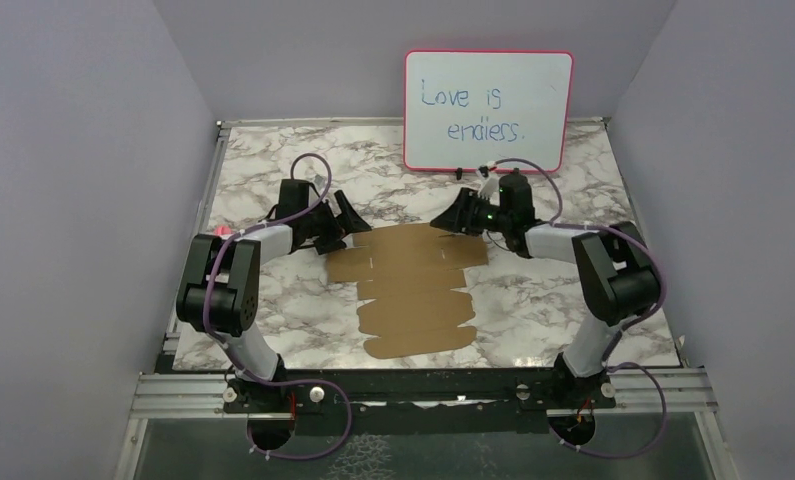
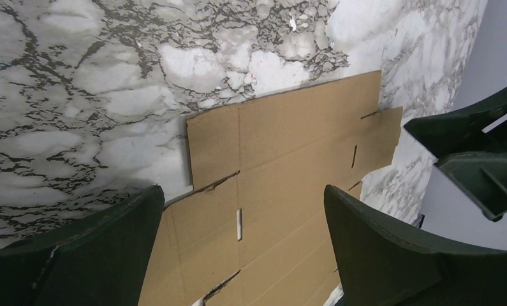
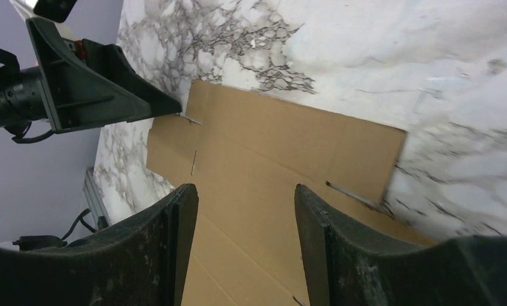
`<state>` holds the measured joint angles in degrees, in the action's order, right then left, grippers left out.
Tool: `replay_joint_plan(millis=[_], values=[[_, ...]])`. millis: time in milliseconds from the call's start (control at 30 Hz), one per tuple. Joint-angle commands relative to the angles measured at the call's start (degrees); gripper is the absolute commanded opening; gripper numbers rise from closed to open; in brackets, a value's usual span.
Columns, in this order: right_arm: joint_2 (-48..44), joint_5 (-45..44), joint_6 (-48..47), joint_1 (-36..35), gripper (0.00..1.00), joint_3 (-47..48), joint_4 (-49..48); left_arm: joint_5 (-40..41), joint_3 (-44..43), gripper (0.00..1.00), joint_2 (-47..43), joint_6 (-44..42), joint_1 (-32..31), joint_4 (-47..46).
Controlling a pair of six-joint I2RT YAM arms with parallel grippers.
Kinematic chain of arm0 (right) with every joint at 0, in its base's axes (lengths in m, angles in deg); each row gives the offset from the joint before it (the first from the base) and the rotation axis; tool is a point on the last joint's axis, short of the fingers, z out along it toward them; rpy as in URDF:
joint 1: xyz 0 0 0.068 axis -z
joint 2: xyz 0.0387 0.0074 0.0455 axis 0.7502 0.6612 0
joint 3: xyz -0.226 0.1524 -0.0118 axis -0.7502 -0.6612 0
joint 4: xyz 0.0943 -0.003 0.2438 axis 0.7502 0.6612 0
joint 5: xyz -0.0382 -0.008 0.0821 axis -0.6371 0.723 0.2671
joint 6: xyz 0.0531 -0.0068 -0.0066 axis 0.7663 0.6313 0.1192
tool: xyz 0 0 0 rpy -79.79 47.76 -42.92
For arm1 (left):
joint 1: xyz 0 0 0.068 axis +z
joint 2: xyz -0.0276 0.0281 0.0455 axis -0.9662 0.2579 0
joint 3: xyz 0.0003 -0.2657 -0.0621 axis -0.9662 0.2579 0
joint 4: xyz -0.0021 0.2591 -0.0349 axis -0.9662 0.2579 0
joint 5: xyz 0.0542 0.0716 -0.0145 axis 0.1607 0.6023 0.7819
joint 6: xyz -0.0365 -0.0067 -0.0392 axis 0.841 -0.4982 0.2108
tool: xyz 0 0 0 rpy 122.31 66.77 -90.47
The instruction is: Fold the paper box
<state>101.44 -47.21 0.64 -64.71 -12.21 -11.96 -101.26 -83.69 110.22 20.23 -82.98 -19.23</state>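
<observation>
Fingers (image 2: 104, 248) of my left gripper (image 1: 341, 222) loom closest in its wrist view, spread about as wide as they go, with nothing between them. My right gripper (image 1: 457, 217) has its fingers (image 3: 359, 255) partly apart and also grips nothing.

The paper box (image 1: 413, 285) lies flat and unfolded on the marble table (image 1: 263, 170), between the two arms and in front of the whiteboard (image 1: 488, 108). Both grippers hover near its far corners.

My worry is that the sheet is thin and flush with the table. A fingertip may skate over a flap instead of getting under it, or shove the whole sheet sideways. Working this close together, the grippers could bump each other. A lift away from a crease would probably bend the cardboard in the wrong place.
</observation>
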Motion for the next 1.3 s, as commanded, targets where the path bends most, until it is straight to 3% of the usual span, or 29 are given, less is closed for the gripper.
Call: replay_joint_plan(millis=[0, 233, 500, 800, 1267], values=[[5.67, 1.29, 2.52, -4.30, 0.63, 5.35, -4.84, 2.37, -2.26, 0.95, 1.32, 1.25, -0.28, -2.18], [14.21, 1.06, 2.57, -5.87, 0.62, 10.04, -5.20, 3.50, -4.30, 0.94, 2.94, 0.33, -1.26, -0.45], [17.75, 1.33, 2.69, -6.42, 0.62, 9.72, -5.88, 4.09, -4.75, 0.94, 4.22, -0.25, -2.04, 0.15], [18.21, 0.72, 1.74, -6.80, 0.62, 8.50, -5.19, 3.56, -6.07, 0.94, 6.12, 0.03, -3.44, 0.43], [17.73, 0.44, 1.29, -6.76, 0.62, 8.24, -4.93, 6.92, -6.70, 0.82, -1.08, -1.68, -6.36, 2.28]])
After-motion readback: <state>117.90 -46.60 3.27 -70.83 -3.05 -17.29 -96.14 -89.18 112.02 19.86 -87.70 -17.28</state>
